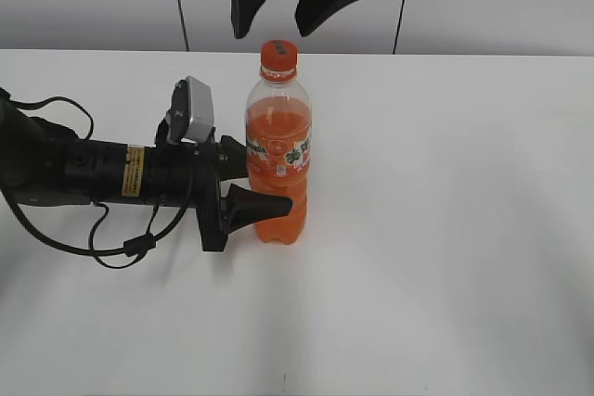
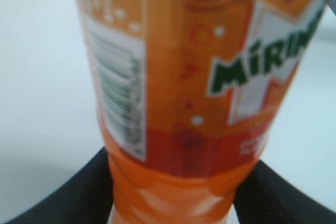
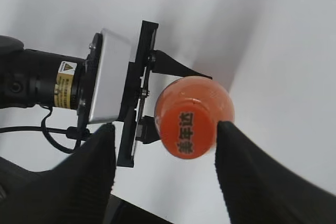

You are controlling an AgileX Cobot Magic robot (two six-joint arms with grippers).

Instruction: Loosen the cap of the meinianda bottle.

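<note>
The bottle (image 1: 277, 155) stands upright on the tabletop (image 1: 445, 229), full and heavy with slick, yielding walls; the left gripper (image 1: 264, 183) jaws clench its body. Directly above, the right gripper (image 3: 165, 145) jaws hang released over the small ribbed cap (image 1: 278, 53), the place to grip.

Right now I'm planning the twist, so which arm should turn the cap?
The right. Its gripper hangs open above the cap, one finger on each side. The left gripper clamps the bottle low down, steadying it.
</note>
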